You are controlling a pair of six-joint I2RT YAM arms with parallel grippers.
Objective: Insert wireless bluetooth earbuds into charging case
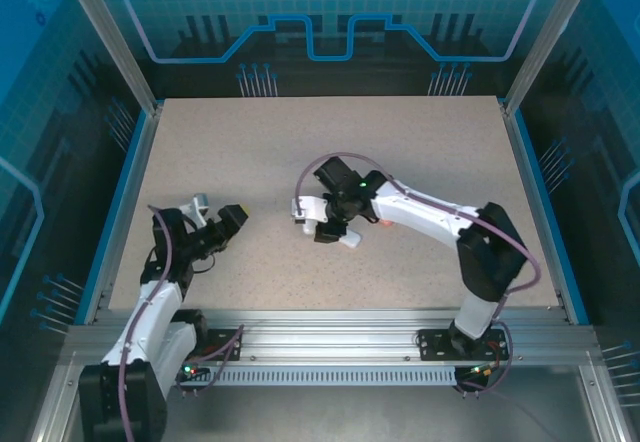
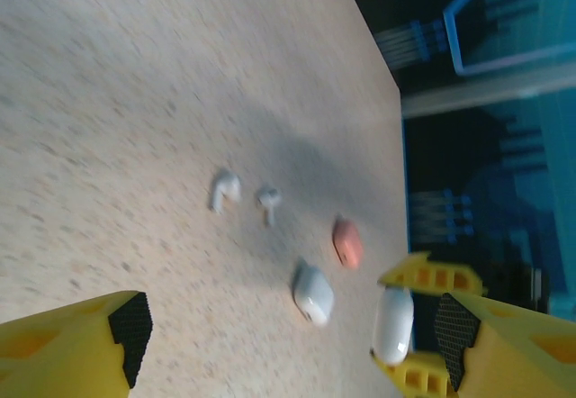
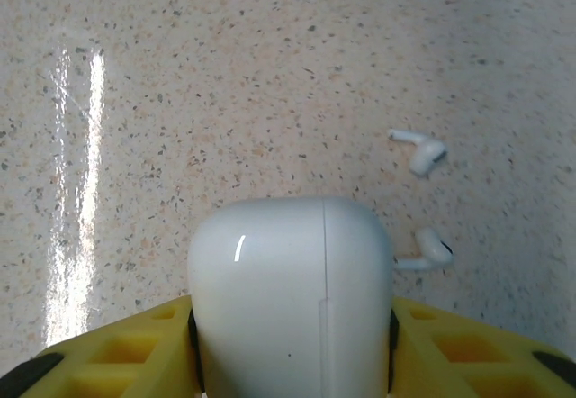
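Step, as judged: case in hand, lid shut.
Right tool (image 3: 290,348): clenched on white case (image 3: 288,272).
Left tool (image 1: 232,215): released, empty.
Next, likely: open lid, fetch earbuds (image 3: 421,153) off desk (image 3: 225,74).

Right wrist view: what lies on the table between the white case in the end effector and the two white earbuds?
Nothing; in the right wrist view, bare speckled table separates the white case from both earbuds.

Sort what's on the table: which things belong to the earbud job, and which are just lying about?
Job: two small white stemmed plastic earbuds; glossy white rounded plastic charging case, gripped by the right end effector.
Lying about: second white rounded case; salmon-pink rounded case, both loose on the speckled tabletop.
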